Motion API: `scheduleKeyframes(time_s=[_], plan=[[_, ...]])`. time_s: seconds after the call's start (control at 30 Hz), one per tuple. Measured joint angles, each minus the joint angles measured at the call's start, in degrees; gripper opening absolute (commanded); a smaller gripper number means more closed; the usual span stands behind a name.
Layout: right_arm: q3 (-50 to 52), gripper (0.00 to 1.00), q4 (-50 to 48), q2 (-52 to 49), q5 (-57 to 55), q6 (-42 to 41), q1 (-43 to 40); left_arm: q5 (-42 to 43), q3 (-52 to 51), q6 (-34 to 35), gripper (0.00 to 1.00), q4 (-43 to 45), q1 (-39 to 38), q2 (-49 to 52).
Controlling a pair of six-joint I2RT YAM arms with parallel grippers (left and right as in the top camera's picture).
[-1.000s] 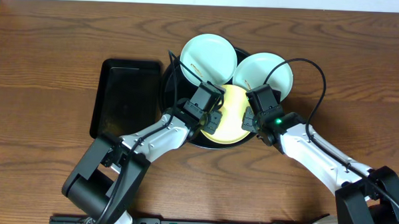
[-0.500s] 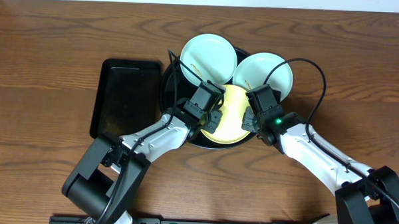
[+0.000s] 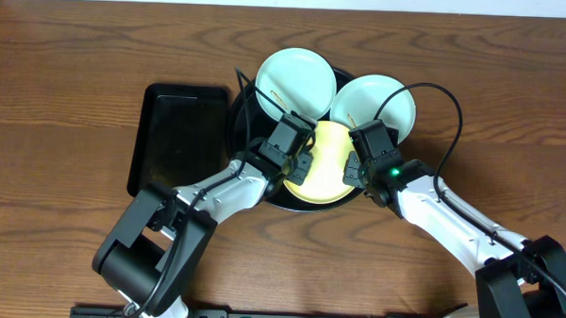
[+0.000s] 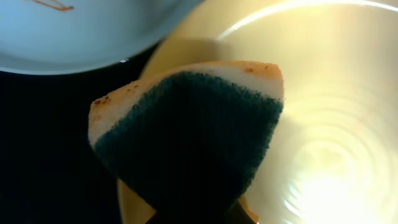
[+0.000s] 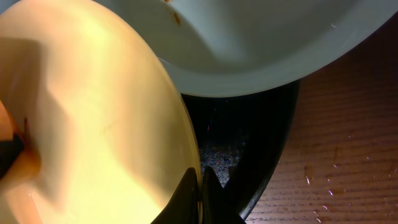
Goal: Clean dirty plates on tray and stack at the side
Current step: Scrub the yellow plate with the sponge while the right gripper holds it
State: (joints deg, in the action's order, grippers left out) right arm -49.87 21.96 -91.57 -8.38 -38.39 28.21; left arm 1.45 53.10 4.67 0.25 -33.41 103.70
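Over the last second the only visible change is on the left arm. Its wrist and the left gripper (image 3: 300, 165) sit a little farther up and left over the plate than a second ago. The right arm shows no shift. This fits a short wiping stroke, so the cleaning of the first plate is judged to be under way, with nothing stacked yet.

1. Right gripper (image 5: 200, 180): the jaws are fully closed on the near right rim of the yellow plate (image 5: 93, 112), pinning it in place.
2. Left gripper: the jaws are clamped on a sponge (image 4: 186, 137). Its dark green scouring face is turned to the wrist camera and its pale edge carries brown specks. The sponge's long axis runs across the plate's left rim. Whether it presses on the plate cannot be told.
3. Yellow plate: it lies on the near part of the round black tray (image 5: 255, 137), open face up. Being round, it has no long axis. Any tilt cannot be told.
4. Farther back on the tray are two mint-blue plates, the left blue plate (image 3: 295, 79) and the right blue plate (image 3: 375, 101). Both face up and both carry thin brown smears. Their near rims overlap the yellow plate in view; which lies on top is unclear.
5. The rectangular tray (image 3: 177, 141) sits on the table (image 3: 68, 95) just left of the round tray and holds no plates.
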Motion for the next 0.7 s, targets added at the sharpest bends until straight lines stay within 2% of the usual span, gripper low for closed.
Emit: scheduleKeyframes(time_s=[0.7], plan=[[0.0, 0.01, -0.13, 0.0, -0.11, -0.02, 0.0, -1.01, 0.0, 0.0, 0.08, 6.51, 0.37, 2.12]])
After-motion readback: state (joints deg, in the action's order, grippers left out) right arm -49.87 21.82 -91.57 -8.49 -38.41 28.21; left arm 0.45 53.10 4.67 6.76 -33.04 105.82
